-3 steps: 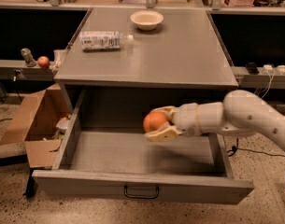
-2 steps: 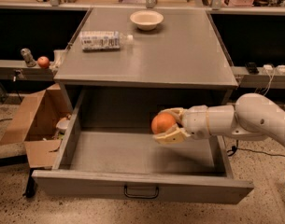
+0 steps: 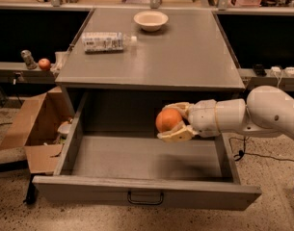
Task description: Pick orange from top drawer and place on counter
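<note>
The orange point(image 3: 167, 120) is round and reddish-orange. My gripper point(image 3: 173, 122) is shut on it, one finger above and one below. It holds the orange in the air over the open top drawer point(image 3: 145, 190), right of the middle. The drawer is wide, shallow and grey, pulled out toward the front, with a small black handle point(image 3: 145, 197) on its front panel. The orange is below the front edge of the counter point(image 3: 185, 57), the flat grey cabinet top. My white arm point(image 3: 252, 117) reaches in from the right.
A plastic bottle point(image 3: 107, 41) lies on the counter at the left and a white bowl point(image 3: 151, 19) stands at the back. A brown cardboard box point(image 3: 33, 129) is left of the drawer. A small red fruit point(image 3: 44, 64) sits on a side shelf.
My gripper has lifted the orange a little and carried it to the right and toward the front of the drawer. The drawer has not moved.
</note>
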{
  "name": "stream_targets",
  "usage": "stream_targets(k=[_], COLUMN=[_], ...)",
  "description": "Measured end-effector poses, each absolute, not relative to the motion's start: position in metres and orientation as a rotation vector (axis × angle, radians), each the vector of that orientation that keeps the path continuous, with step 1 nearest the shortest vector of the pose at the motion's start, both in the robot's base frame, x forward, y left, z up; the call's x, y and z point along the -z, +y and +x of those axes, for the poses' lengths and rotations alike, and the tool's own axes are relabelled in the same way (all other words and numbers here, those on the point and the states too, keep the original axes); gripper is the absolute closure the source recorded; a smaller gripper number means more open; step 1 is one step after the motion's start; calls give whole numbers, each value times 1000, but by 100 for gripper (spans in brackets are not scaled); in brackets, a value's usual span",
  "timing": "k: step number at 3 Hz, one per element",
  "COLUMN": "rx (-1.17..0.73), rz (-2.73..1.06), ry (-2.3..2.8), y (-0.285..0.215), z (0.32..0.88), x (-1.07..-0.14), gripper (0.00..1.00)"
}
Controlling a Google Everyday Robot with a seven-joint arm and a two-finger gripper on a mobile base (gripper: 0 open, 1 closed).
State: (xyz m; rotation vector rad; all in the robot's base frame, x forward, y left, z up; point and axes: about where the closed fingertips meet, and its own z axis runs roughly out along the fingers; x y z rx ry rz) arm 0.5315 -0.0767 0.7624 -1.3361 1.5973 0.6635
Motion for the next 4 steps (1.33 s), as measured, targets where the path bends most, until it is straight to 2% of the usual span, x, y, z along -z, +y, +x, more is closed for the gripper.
stream_targets(k=[2, 4], rx=[-374, -371], rz=[-1424, -1393], ry=[1423, 1422], y=[-102, -104], z=[549, 560], x=[-876, -879], gripper=[100, 100])
